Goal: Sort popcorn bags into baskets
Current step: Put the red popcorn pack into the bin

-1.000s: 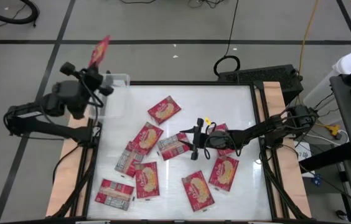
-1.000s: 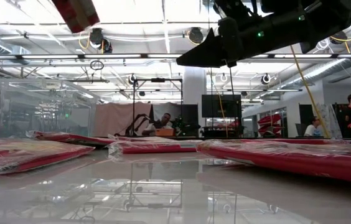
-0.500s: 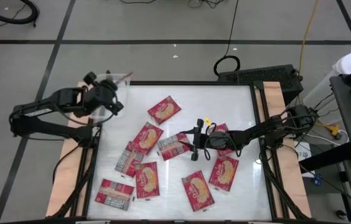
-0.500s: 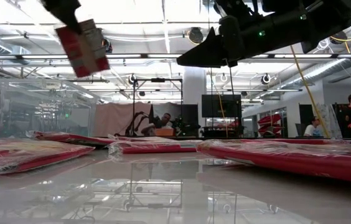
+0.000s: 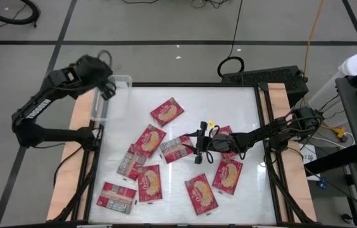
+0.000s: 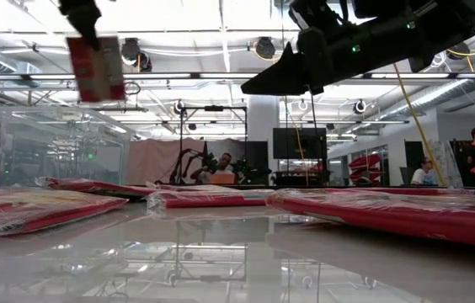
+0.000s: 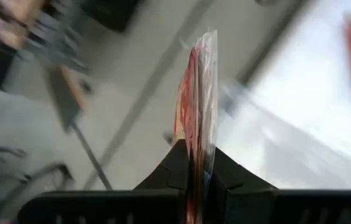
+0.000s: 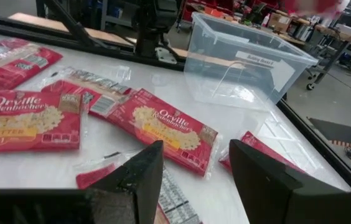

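Looking straight down from the high view, the left gripper (image 5: 104, 87) hangs over the clear basket (image 5: 123, 101) at the table's far left corner; the packet it carries is hidden beneath the wrist from this angle. The basket shows nothing inside but its own clear floor. Well away from it, the right gripper (image 5: 199, 147) waits above the middle of the white table (image 5: 248, 107), fingers spread, with loose popcorn bags (image 5: 148, 140) lying around and beneath it.

From the low view, a red popcorn bag (image 6: 95, 67) dangles upright from the left gripper, above the basket (image 6: 61, 145), whose see-through walls reveal no packet within. More bags lie flat across the tabletop in front.

The left wrist view shows the dark fingers (image 7: 178, 168) pressed together on the bag's (image 7: 199, 106) lower edge, the packet seen edge-on (thin as a card) with blurred floor and table beyond it.

The right wrist view looks past two parted fingers (image 8: 141, 171) gripping nothing; just ahead lie several red bags (image 8: 166, 130), and beyond them stands the basket (image 8: 250, 62), empty.
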### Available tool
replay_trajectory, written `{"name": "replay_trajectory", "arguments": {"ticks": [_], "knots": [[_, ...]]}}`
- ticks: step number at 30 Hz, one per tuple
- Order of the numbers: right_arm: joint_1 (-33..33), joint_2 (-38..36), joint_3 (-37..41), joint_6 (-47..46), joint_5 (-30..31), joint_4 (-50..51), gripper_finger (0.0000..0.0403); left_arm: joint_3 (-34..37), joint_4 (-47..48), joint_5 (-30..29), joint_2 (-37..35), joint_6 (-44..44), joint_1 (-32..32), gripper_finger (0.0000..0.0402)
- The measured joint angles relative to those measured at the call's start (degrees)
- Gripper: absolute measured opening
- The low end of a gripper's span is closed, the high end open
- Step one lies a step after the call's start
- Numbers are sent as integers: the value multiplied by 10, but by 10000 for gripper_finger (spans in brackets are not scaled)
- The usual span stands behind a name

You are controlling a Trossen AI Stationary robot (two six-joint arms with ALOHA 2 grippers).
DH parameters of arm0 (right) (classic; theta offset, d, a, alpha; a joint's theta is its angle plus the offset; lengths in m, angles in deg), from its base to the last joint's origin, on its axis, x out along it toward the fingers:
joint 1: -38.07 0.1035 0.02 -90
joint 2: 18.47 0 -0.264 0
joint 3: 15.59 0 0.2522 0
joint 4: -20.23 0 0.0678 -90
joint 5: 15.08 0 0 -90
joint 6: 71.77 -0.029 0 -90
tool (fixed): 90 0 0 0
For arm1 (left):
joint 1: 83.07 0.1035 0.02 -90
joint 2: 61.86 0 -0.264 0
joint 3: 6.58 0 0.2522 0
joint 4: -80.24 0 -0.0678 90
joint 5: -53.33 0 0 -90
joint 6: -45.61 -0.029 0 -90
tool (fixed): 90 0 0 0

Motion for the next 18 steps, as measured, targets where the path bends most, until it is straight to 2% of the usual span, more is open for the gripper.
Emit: {"name": "replay_trajectory", "arguments": {"ticks": [3, 5, 10, 13, 18], "knots": [[1, 0, 0, 1, 0, 3, 178, 21, 64, 6, 0, 60, -12, 17], [1, 0, 0, 1, 0, 2, 178, 45, 63, 6, -14, 79, -34, 17], [1, 0, 0, -3, 1, 1, 178, 139, 19, 14, -58, 69, -91, 17], [1, 0, 0, -24, 1, -2, 178, 199, -18, 6, -80, 31, -105, 17], [1, 0, 0, -46, 1, -2, 178, 272, -67, -48, -82, -10, -110, 45]]}}
